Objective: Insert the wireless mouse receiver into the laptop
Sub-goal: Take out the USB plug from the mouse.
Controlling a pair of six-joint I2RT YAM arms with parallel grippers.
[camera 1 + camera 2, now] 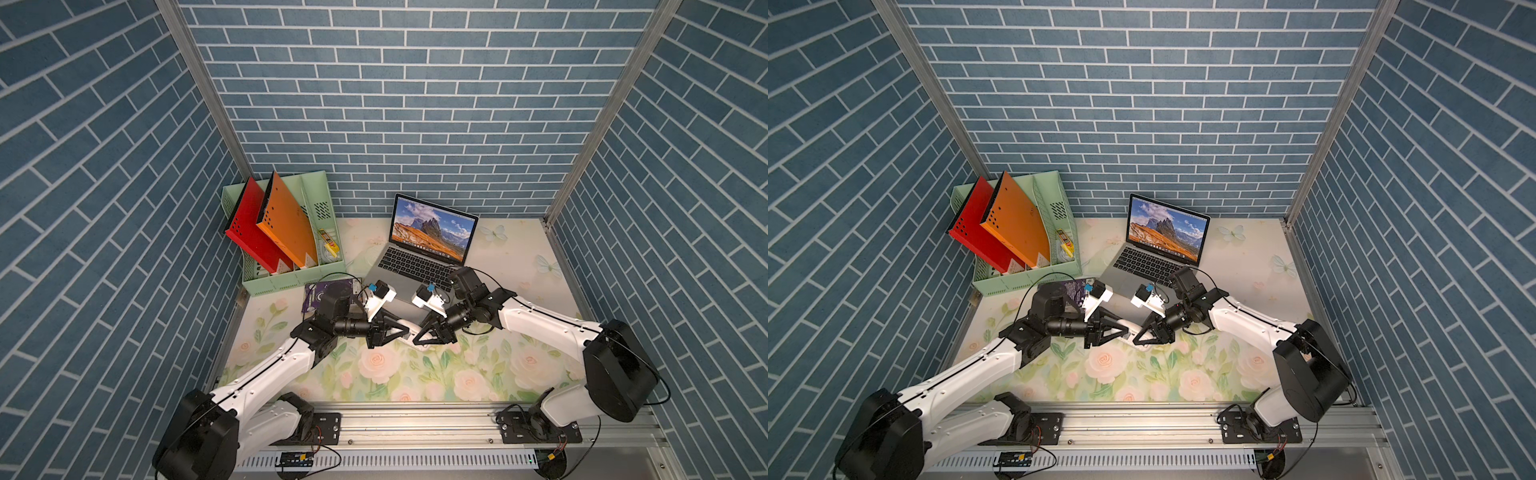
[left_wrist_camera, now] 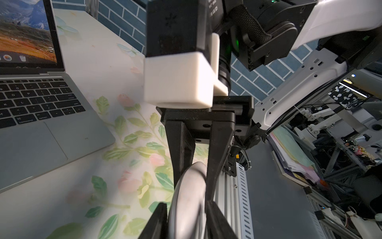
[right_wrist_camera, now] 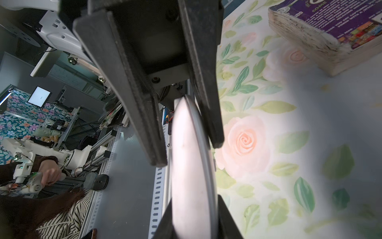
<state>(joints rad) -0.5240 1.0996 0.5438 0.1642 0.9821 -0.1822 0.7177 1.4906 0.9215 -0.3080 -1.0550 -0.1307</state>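
The wireless mouse [image 1: 411,334] [image 1: 1130,330], silver-grey and oval, hangs on edge well above the floral table, in front of the laptop [image 1: 419,266] [image 1: 1150,257]. My left gripper [image 1: 405,331] [image 2: 187,223] is part open around one end of the mouse [image 2: 190,196]. From the opposite side my right gripper [image 1: 419,336] [image 3: 194,223] is shut on the other end of the mouse [image 3: 192,165]. The two grippers' fingertips nearly meet. The laptop [image 2: 31,134] stands open, screen lit. The receiver is hidden.
A green file organiser [image 1: 291,274] with red and orange folders stands at the back left. A purple book [image 1: 332,291] [image 3: 330,31] lies beside the laptop, under my left arm. An aluminium rail [image 1: 415,419] runs along the table's front edge.
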